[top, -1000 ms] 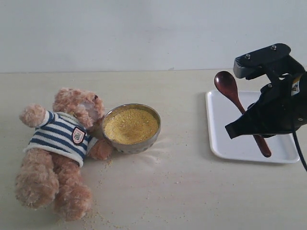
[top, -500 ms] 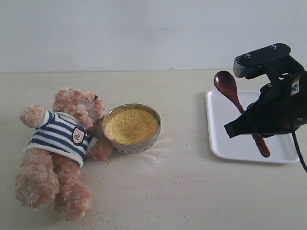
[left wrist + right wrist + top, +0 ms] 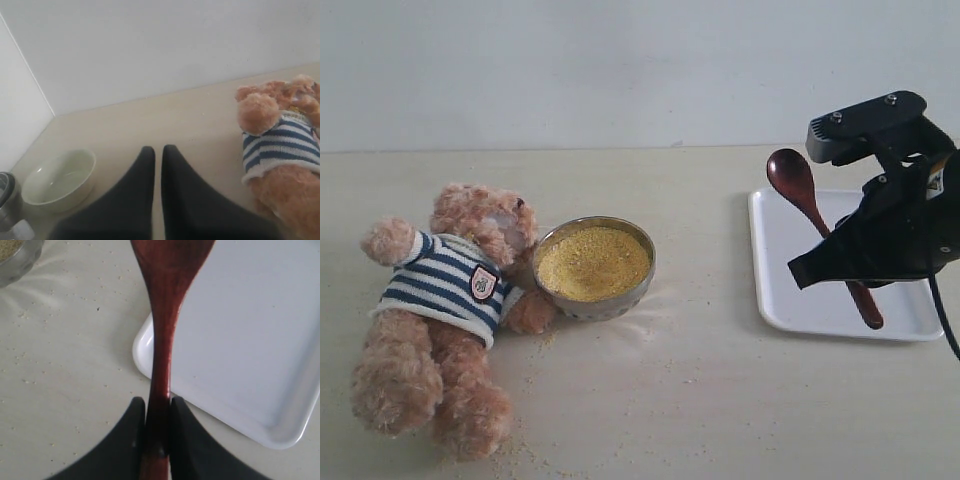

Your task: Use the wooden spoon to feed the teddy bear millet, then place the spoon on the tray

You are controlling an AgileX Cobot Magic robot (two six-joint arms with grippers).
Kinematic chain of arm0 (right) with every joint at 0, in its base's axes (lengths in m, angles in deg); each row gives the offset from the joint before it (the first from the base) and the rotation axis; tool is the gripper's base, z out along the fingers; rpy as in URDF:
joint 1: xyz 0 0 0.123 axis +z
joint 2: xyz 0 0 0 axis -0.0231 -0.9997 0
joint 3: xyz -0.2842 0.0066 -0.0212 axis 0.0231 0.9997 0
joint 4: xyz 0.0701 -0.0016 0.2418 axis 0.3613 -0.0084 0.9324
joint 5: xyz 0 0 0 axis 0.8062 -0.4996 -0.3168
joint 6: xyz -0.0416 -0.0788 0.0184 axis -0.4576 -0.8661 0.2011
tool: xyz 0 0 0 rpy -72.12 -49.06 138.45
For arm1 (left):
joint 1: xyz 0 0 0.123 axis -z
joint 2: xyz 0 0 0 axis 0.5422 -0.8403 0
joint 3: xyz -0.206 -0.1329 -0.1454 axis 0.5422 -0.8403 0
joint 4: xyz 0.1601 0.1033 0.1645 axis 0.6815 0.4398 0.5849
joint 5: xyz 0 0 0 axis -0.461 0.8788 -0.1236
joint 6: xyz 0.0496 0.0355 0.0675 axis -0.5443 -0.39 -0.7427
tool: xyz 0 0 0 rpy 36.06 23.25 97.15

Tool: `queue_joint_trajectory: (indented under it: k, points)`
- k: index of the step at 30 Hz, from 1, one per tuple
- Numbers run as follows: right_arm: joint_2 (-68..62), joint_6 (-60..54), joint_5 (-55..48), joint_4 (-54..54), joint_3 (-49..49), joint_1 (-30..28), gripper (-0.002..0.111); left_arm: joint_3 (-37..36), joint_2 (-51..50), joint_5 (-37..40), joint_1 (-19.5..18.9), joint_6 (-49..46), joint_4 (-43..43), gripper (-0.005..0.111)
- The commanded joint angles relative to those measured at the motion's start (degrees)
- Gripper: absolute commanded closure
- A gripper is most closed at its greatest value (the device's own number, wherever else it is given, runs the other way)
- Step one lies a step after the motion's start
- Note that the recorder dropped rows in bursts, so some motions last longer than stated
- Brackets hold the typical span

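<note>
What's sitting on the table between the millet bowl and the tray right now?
Nothing solid: only bare table with a few loose grains between bowl and tray, seen in the exterior view.

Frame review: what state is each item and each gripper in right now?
teddy bear: lying on its back beside the metal bowl.
millet: heaped in the bowl, some grains scattered.
wooden spoon: gripped by right gripper, tilted over tray.
tray: flat on table.
left gripper: shut, holding nothing.
</note>
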Motion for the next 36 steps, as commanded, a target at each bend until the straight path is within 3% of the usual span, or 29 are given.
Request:
queue_joint_trajectory:
  k: [1, 6, 21, 29, 36]
  points:
    - [0.5, -0.5, 0.1, 0.1, 0.1, -0.2, 0.108, -0.2, 0.1, -3.4, 0.0, 0.7, -7.3, 0.102]
    - [0.5, -0.5, 0.0, 0.1, 0.1, -0.2, 0.108, -0.2, 0.1, -8.8, 0.0, 0.7, -11.3, 0.102]
    - [0.5, -0.4, 2.4, 0.2, 0.1, -0.2, 0.108, -0.2, 0.1, -9.2, 0.0, 0.5, -11.3, 0.102]
    - [0.5, -0.5, 0.9, 0.2, 0.1, -0.2, 0.108, -6.2, 0.1, 0.7, 0.0, 0.5, -11.3, 0.102]
    - [0.5, -0.3, 1.1, 0.3, 0.1, -0.2, 0.108, -6.7, 0.0, -2.1, 0.0, 0.3, -10.6, 0.102]
